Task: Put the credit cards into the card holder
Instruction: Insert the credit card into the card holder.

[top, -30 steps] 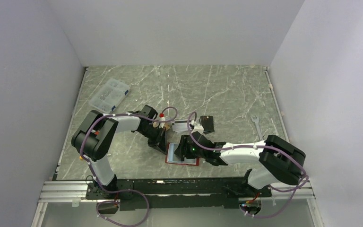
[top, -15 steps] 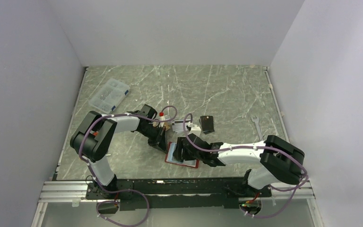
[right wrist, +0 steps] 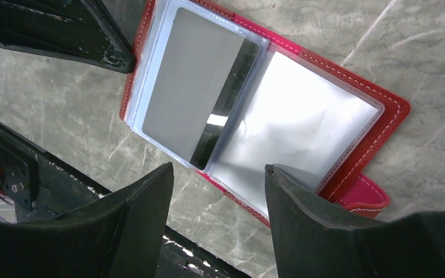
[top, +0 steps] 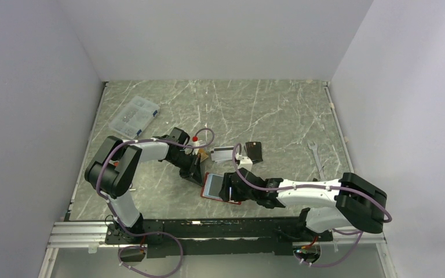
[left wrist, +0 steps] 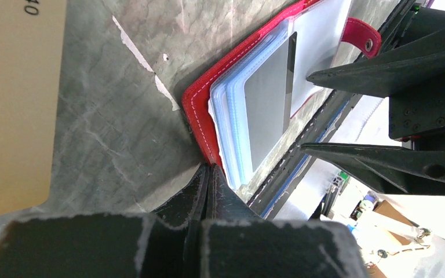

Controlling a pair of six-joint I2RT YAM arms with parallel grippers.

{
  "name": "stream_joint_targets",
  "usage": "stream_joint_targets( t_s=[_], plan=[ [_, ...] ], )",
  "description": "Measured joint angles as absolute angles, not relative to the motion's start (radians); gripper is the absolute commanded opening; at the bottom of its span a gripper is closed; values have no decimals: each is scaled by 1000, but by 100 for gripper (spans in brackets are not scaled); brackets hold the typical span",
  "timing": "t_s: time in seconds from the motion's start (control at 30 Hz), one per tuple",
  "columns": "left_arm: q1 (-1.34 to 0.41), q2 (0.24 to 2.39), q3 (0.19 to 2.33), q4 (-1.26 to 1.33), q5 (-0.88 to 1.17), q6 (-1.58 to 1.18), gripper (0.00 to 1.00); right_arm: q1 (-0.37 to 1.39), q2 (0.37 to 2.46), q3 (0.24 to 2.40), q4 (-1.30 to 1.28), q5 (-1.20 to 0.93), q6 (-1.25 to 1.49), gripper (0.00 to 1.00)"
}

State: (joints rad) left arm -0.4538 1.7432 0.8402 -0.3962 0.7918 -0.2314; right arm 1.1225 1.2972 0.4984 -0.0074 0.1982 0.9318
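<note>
with our left gripper (left wrist: 207,174) pinched shut on the card holder (right wrist: 347,98) at lower centre and right gripper (right wrist: 217,179) wide above it, the silver card (right wrist: 194,87) could slide out if that cover slips.

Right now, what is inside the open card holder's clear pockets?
The card holder lies open. One silver card with a dark stripe sits in the top left-hand pocket; the facing pocket looks empty. Sleeves stacked underneath are covered, so their contents cannot be seen.
</note>
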Motion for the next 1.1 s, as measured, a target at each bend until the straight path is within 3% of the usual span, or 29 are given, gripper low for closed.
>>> stream_joint_targets(
  t_s=[0.6,1.1],
  plan=[
    [-451,1731,840,-393,788,-231,0,1105,1479,617,66,128,808,53],
    [-441,1710,840,-400,788,-231,0,1105,1520,688,0,104,733,58]
  ],
)
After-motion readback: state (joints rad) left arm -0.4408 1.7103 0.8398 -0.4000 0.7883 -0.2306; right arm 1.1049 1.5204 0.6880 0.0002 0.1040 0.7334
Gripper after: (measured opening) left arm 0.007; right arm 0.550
